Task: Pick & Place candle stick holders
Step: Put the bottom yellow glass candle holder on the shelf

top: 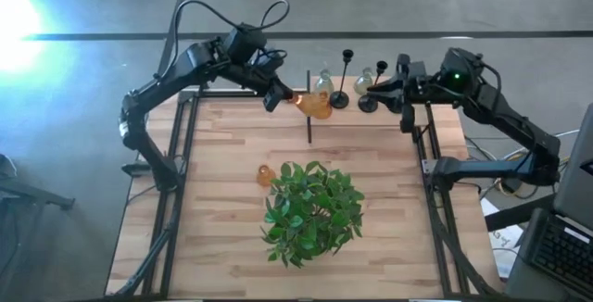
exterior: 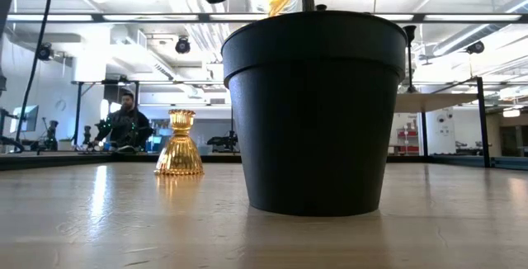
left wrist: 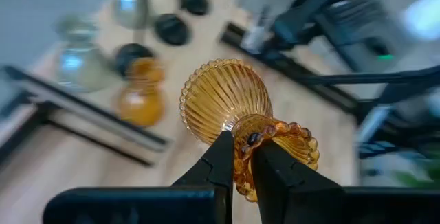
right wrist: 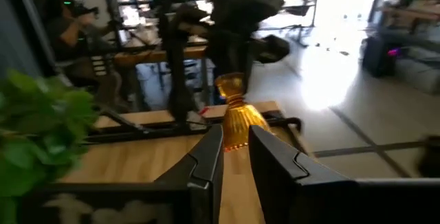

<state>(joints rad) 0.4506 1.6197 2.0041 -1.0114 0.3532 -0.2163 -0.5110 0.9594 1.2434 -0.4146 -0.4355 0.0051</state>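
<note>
An amber holder (left wrist: 237, 117) is pinched at its beaded neck by the left gripper (left wrist: 237, 165), held above the table's (top: 232, 200) far edge. The right gripper (right wrist: 236, 145), fingers narrowly parted, is empty beside the remaining holders (top: 357, 84).

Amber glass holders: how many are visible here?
3: the holder clamped in the left gripper, another holder on the table beside the plant, a third holder in the far-edge group. More may be hidden.

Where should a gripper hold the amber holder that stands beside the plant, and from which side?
Grip the amber holder at its narrow neck, under the beaded rim, coming from above on the side away from the plant. It stands upright with a wide flared base, and the leaves crowd its other side.
</note>
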